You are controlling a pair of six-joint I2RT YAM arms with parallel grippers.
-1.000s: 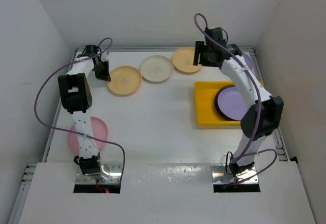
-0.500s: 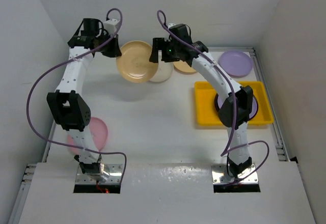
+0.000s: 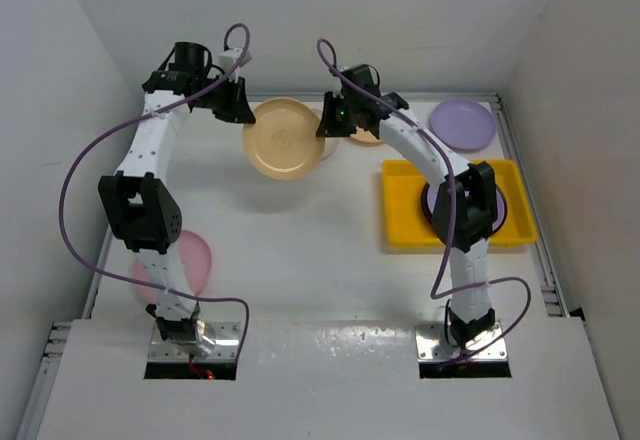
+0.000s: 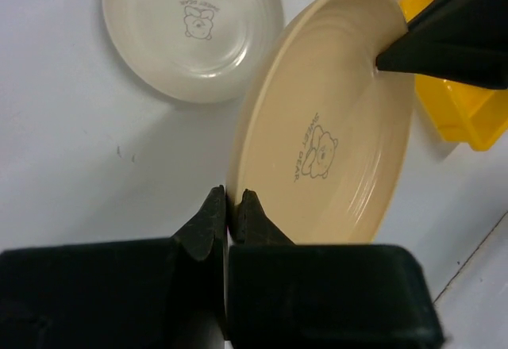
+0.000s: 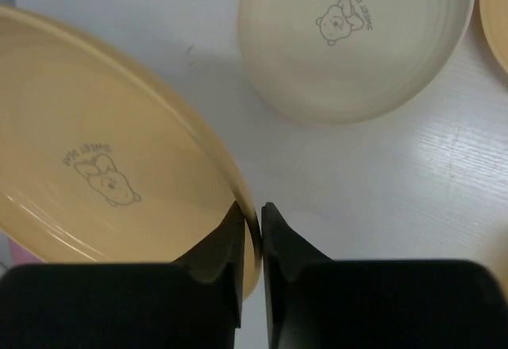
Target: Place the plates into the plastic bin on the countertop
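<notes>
A pale orange plate (image 3: 285,138) hangs tilted above the countertop (image 3: 300,250), held at both ends. My left gripper (image 3: 245,115) is shut on its left rim (image 4: 230,206), and my right gripper (image 3: 325,125) is shut on the opposite rim (image 5: 254,222). The plate's bear print shows in both wrist views (image 4: 333,127) (image 5: 95,166). The yellow plastic bin (image 3: 400,190) lies to the right. It holds a lilac plate (image 3: 437,208), mostly hidden by my right arm.
A cream plate (image 4: 190,28) (image 5: 357,40) lies on the countertop under the lifted one. A second orange plate (image 3: 366,138) peeks out behind my right gripper. A lilac plate (image 3: 462,123) lies at the back right and a pink plate (image 3: 195,255) by my left arm.
My left gripper lifted the orange plate off the countertop and carried it right. My right arm swung left from the back, and its open jaws shut on the plate's other rim.
</notes>
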